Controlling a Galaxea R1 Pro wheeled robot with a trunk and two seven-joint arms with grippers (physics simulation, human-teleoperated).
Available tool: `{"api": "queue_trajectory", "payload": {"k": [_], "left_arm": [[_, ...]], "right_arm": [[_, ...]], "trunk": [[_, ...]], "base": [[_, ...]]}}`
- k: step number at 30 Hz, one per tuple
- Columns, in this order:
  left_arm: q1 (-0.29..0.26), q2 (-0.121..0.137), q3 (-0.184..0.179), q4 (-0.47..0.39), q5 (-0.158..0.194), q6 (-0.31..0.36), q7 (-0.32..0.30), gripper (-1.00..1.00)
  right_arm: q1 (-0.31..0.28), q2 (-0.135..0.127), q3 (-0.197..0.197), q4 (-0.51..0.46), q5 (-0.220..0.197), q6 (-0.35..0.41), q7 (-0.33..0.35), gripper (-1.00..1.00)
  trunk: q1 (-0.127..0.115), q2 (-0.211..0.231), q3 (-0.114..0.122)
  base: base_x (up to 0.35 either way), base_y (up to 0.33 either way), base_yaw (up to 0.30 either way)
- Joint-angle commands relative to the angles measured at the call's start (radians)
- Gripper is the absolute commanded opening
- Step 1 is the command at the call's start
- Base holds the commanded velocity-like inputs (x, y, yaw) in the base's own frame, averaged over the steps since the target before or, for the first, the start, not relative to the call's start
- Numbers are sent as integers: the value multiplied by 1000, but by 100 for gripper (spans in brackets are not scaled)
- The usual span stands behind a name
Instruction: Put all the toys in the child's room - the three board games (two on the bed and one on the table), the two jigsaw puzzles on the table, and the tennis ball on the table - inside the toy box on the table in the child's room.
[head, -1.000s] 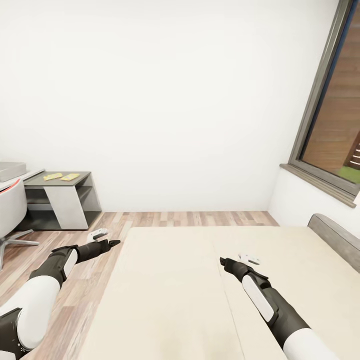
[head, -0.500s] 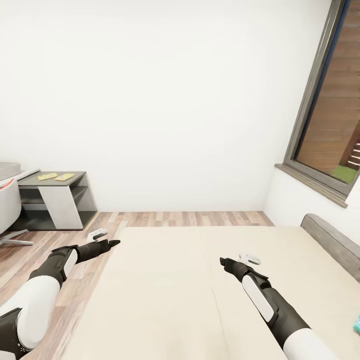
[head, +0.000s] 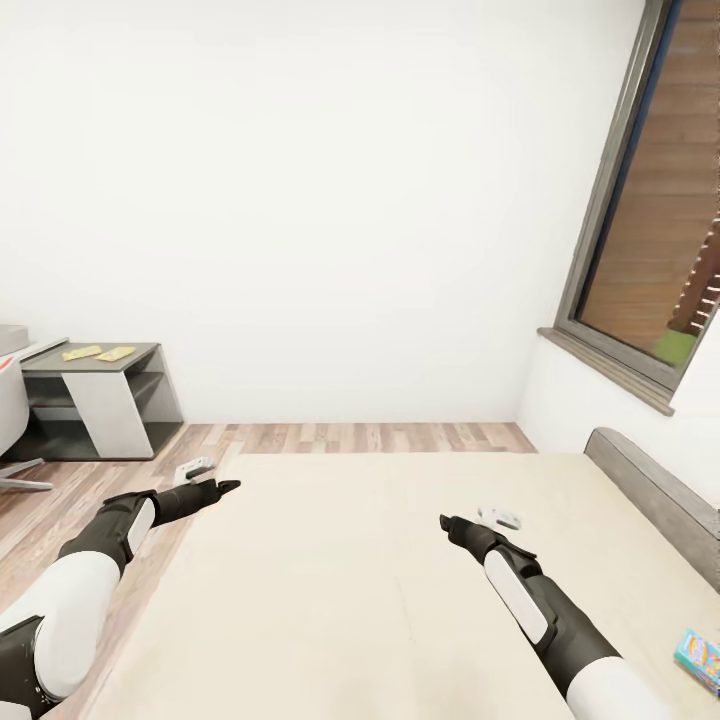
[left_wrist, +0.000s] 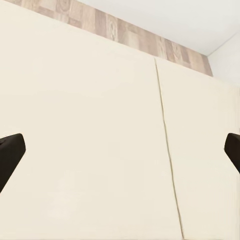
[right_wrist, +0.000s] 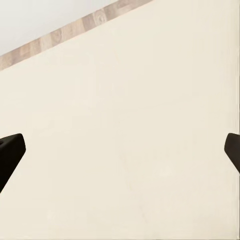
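White walls and a plank floor frame the child's room, with a wide beige bed (head: 400, 560) filling the near half of the head view and a grey headboard (head: 655, 490) at its right end under the dark-framed window (head: 650, 230). One board game (head: 700, 660), a blue box with bright print, lies on the mattress at the near right edge, well apart from both arms. Two yellowish flat pieces (head: 98, 353), too small to identify for sure but possibly the jigsaw puzzles, rest on the low dark cabinet top (head: 90, 360) at the far left. The left tool (head: 208, 478) hangs over the bed's left edge and the right tool (head: 490, 520) over the middle of the mattress; both wrist views show dark fingertips (left_wrist: 11, 150) set wide apart with bare mattress between them, so each is spread and empty. Judging from this, nothing is in hand, the bed game is not yet collected, and most of the task appears to remain.
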Motion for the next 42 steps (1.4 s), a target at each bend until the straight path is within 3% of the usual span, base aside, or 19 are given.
{"api": "queue_trajectory", "payload": {"k": [1,42], "left_arm": [[-1,-1,8,-2,-10,7,-8,100],[-1,0,9,-2,-10,7,-8,100]], "right_arm": [[-1,-1,4,-2,-9,1,-9,100],[-2,-1,5,-2,-9,1,-9,100]], "trunk": [[1,-2,-2],[1,-2,-2]], "base": [[0,-246,0],[0,-227,0]]}}
